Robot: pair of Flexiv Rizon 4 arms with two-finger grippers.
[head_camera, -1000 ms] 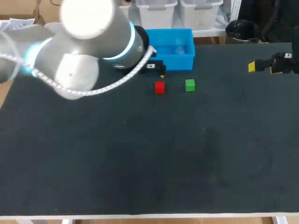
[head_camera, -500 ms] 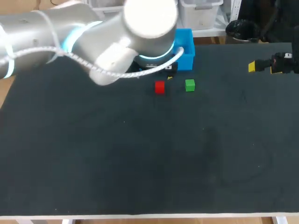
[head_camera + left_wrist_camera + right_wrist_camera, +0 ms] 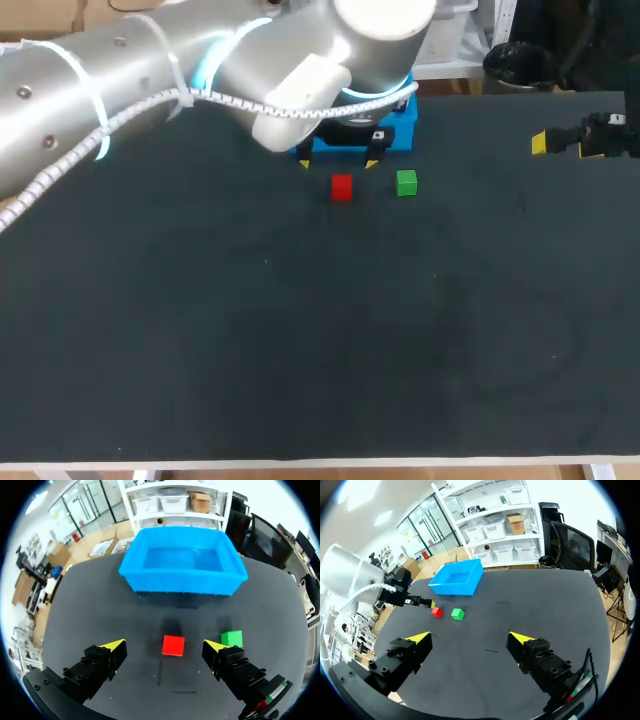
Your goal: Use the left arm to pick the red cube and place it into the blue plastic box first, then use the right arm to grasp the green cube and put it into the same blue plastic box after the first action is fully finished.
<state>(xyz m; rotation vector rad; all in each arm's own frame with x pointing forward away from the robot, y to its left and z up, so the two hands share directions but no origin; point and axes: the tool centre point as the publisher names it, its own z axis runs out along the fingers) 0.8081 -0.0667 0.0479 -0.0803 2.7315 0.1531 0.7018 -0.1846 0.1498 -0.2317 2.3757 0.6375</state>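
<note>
Robotics lab: black worktable, robot arm.

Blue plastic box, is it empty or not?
Empty: in the left wrist view the blue plastic box has a bare floor, and the red cube and green cube sit outside it.
</note>
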